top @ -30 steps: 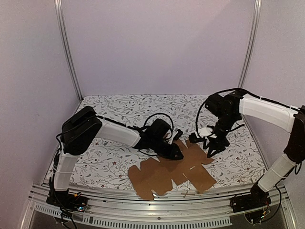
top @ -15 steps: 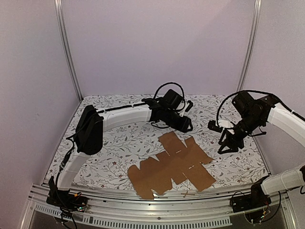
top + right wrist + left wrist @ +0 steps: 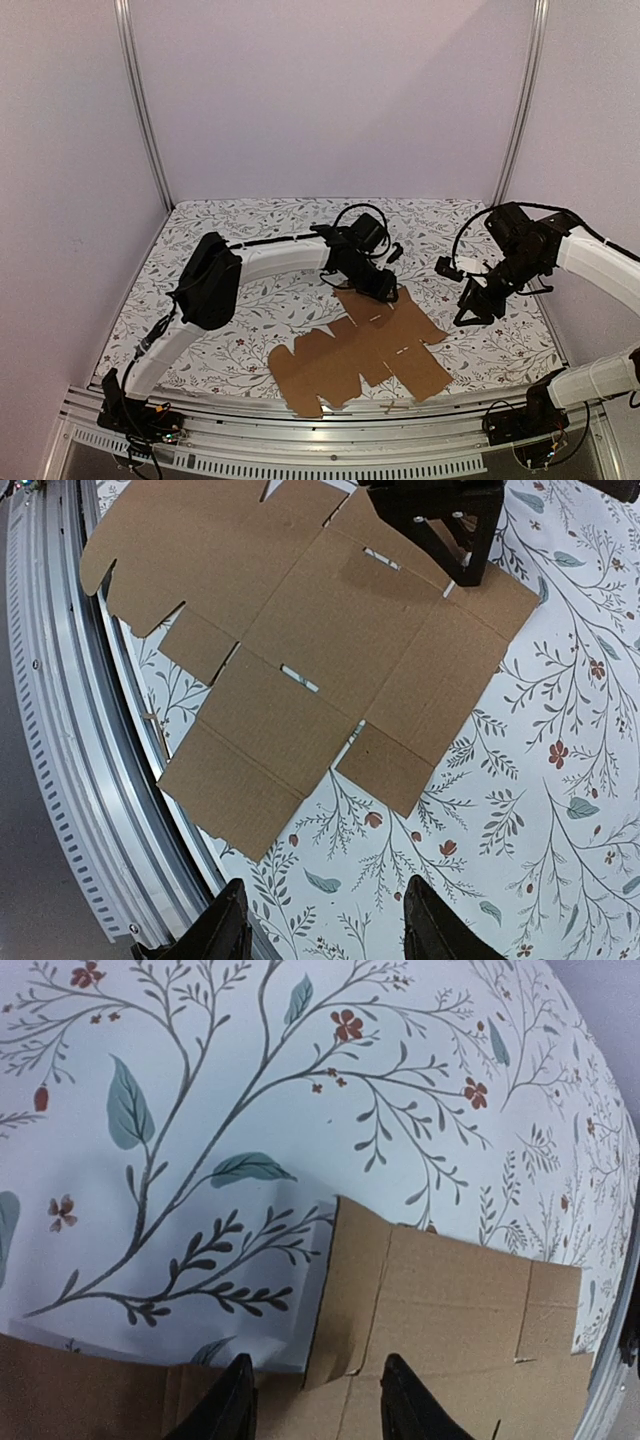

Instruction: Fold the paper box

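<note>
The paper box (image 3: 360, 350) lies as a flat brown die-cut sheet on the near middle of the floral cloth, all flaps spread out. My left gripper (image 3: 385, 290) hovers at the sheet's far edge. In the left wrist view it (image 3: 318, 1405) is open above the cardboard (image 3: 450, 1300), with a narrow flap (image 3: 350, 1280) slightly raised ahead of the fingers and nothing between them. My right gripper (image 3: 470, 312) is off to the right of the sheet. In the right wrist view it (image 3: 328, 930) stands open over bare cloth, with the sheet (image 3: 320, 650) ahead and the left gripper (image 3: 445, 530) at its far edge.
The floral tablecloth (image 3: 250, 230) covers the table. A ribbed metal rail (image 3: 330, 440) runs along the near edge, close to the sheet's front flaps, and shows in the right wrist view as the rail (image 3: 60, 780). Aluminium posts (image 3: 140, 110) stand at the back corners.
The left gripper lifted off the sheet, opened, swung to the back of the table and came back to the sheet's far edge. The right arm pulled away to the right. The sheet lies flat.
</note>
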Robot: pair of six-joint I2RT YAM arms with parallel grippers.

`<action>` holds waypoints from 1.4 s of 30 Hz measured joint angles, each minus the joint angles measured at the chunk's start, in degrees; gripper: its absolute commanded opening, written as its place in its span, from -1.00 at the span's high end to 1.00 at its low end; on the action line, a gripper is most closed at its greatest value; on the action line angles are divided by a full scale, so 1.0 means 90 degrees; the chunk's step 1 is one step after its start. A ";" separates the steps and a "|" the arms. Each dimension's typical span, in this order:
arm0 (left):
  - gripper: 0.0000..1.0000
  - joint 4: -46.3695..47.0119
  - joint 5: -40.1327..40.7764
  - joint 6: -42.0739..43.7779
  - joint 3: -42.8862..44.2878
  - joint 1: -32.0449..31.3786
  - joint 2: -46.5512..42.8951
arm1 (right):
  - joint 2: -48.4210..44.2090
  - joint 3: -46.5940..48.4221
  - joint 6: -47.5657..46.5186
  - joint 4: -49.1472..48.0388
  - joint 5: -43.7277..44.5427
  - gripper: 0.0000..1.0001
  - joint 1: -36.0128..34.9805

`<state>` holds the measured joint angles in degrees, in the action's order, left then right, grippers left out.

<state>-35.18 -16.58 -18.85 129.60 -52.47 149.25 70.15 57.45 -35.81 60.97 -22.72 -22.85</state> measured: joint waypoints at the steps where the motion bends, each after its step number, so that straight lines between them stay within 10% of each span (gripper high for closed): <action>1: 0.27 0.0034 -0.0066 -0.0036 0.0000 0.0002 0.0034 | 0.0000 -0.0029 0.0022 -0.0032 0.0005 -0.01 0.0000; 13: 0.98 0.0357 -0.0729 -0.0316 0.0406 0.0007 0.0493 | 0.0000 -0.0143 0.0260 -0.0221 0.0134 -0.01 0.0005; 20: 1.00 0.0867 -0.0947 -0.0459 0.0068 0.0012 0.0352 | 0.0134 -0.0143 0.0556 -0.0444 0.0449 0.00 0.0015; 32: 1.00 0.4651 -0.0342 -0.2200 -0.6171 0.0493 -0.4097 | 0.0984 0.0699 0.1824 -0.0945 -0.0675 -0.04 0.1472; 42: 1.00 0.8262 -0.0333 -0.4767 -0.8155 0.1200 -0.3733 | 0.2370 0.0733 0.2293 -0.1399 -0.2569 -0.01 0.1467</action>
<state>39.18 -19.57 -61.76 56.21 -41.67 115.66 91.48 64.05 -15.18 48.38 -45.84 -9.65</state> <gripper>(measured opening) 0.014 0.510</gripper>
